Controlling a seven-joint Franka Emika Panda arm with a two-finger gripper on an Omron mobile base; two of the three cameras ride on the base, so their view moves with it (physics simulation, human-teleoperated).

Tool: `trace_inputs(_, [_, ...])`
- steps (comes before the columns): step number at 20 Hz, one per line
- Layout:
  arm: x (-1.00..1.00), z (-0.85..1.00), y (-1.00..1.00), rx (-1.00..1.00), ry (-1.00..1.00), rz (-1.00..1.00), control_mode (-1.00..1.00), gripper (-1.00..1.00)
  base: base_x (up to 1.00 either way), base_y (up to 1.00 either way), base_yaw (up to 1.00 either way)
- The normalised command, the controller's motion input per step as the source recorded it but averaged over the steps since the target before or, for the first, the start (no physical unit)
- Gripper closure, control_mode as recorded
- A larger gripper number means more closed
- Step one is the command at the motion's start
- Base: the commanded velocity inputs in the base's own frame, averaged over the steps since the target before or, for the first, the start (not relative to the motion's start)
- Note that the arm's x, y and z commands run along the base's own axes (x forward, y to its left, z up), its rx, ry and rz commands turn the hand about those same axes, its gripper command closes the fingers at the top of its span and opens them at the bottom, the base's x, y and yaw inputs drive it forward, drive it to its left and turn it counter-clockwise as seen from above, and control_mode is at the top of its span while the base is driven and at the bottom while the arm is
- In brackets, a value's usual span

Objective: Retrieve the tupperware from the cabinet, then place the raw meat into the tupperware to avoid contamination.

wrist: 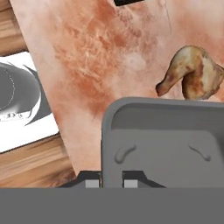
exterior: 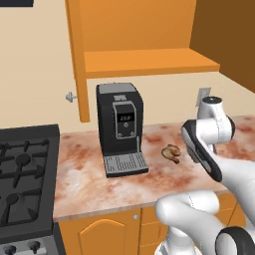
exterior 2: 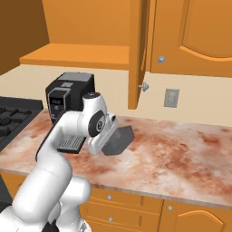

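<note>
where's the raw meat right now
The raw meat lies on the marbled counter, right of the coffee machine in the left base view, just beyond the tupperware the gripper holds.

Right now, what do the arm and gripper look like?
The arm is glossy white, built of rounded tube-like links with dark rings at the joints. A dark grey band runs along one link. The gripper ends in two small dark fingertips with pale grey pads. No cables are visible.

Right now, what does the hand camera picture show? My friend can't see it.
The gripper is shut on the rim of a grey tupperware, held over the reddish counter. The raw meat, like a chicken drumstick, lies on the counter just beyond the box.
</note>
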Motion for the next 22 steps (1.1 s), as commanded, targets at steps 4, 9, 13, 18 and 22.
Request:
trace_inputs(4, [0.40,-0.38,-0.20,0.00,0.02,0.01,-1.00,1.00,0.00,0.00,0.00])
trace_inputs(9, [0.38,-0.39,-0.15,0.00,0.01,0.01,-1.00,1.00,0.00,0.00,0.00])
trace_inputs(13, [0.37,-0.31,-0.13,0.00,0.01,0.01,-1.00,1.00,0.00,0.00,0.00])
trace_inputs(18, [0.30,-0.23,-0.22,0.00,0.01,0.00,-1.00,1.00,0.00,0.00,0.00])
trace_inputs(22, [0.27,-0.22,-0.11,0.00,0.00,0.00,-1.00,1.00,0.00,0.00,0.00])
